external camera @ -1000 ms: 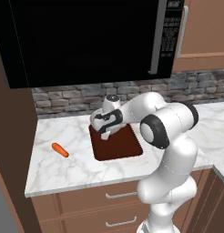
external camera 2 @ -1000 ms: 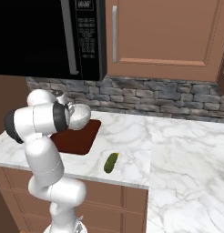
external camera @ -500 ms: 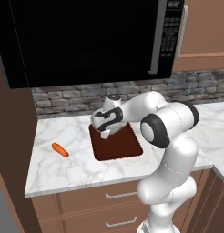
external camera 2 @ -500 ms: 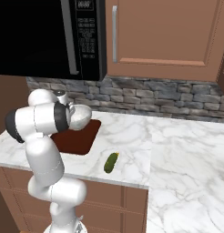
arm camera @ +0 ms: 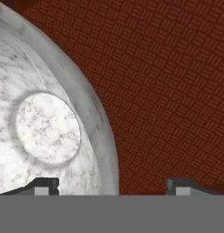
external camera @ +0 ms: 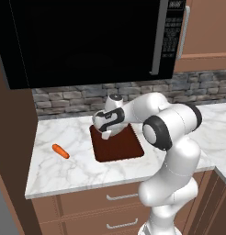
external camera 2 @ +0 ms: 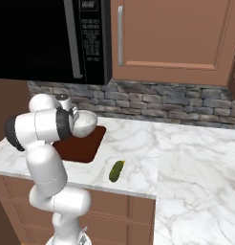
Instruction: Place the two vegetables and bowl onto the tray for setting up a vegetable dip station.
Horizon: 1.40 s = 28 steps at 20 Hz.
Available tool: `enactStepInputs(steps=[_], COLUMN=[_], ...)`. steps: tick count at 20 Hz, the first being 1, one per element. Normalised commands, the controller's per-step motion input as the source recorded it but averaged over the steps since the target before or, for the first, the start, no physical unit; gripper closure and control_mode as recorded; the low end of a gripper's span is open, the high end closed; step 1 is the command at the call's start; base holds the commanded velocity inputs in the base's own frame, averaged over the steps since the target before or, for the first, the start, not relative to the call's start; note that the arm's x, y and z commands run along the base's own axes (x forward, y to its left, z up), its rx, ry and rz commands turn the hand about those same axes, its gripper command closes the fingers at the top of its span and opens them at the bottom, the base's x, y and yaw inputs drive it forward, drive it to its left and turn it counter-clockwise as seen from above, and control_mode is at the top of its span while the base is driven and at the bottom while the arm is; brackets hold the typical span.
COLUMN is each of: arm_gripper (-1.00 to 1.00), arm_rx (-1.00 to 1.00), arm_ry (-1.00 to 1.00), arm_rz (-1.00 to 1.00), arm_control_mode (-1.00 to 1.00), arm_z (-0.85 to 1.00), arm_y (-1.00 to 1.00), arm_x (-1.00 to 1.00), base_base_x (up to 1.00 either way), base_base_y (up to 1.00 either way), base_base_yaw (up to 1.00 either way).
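The white-grey speckled bowl (arm camera: 45,127) sits on the dark reddish-brown tray (arm camera: 173,86), toward the tray's back edge in the right base view, bowl (external camera 2: 86,122) on tray (external camera 2: 81,148). My gripper (arm camera: 111,185) hangs right over the bowl's rim, open, with one fingertip (arm camera: 45,184) inside the bowl, the other outside, and a gap on both sides of the rim. From the left base camera the gripper (external camera: 107,132) is above the tray (external camera: 119,149). The orange carrot (external camera: 60,151) lies on the counter left of the tray. The green cucumber (external camera 2: 116,171) lies to the tray's right, near the counter's front edge.
A black microwave (external camera: 87,41) hangs low over the marble counter (external camera 2: 138,139), with a stone backsplash (external camera 2: 153,103) behind. Wooden cabinets (external camera 2: 172,33) are mounted at the upper right. The counter runs on to the right past the cucumber.
The gripper's jaws were shut on the bowl's rim and now stand wide apart, so the bowl is released on the tray. Carrot and cucumber have not moved.
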Motion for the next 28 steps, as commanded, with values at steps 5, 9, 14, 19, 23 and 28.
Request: enactStepInputs(steps=[5,9,14,19,23,28], arm_gripper=[-1.0,-1.0,-1.0,-1.0,-1.0,-1.0], arm_rx=[0.0,0.0,0.0,-0.01,-0.04,-0.05], arm_ry=[0.0,0.0,0.0,-0.01,-0.08,-0.09], arm_rz=[-0.02,-0.02,-0.04,-0.02,-0.03,-0.04], arm_control_mode=[-1.0,-1.0,-1.0,-1.0,-1.0,-1.0], arm_z=[0.12,0.17,0.14,0.15,0.1,0.09], arm_y=[0.06,0.14,0.17,0.18,0.22,0.2], arm_x=[-0.03,-0.06,-0.07,-0.11,-0.19,-0.22], base_base_x=[0.0,0.0,0.0,0.0,0.0,0.0], base_base_y=[0.0,0.0,0.0,0.0,0.0,0.0], base_base_yaw=[0.0,0.0,0.0,0.0,0.0,0.0])
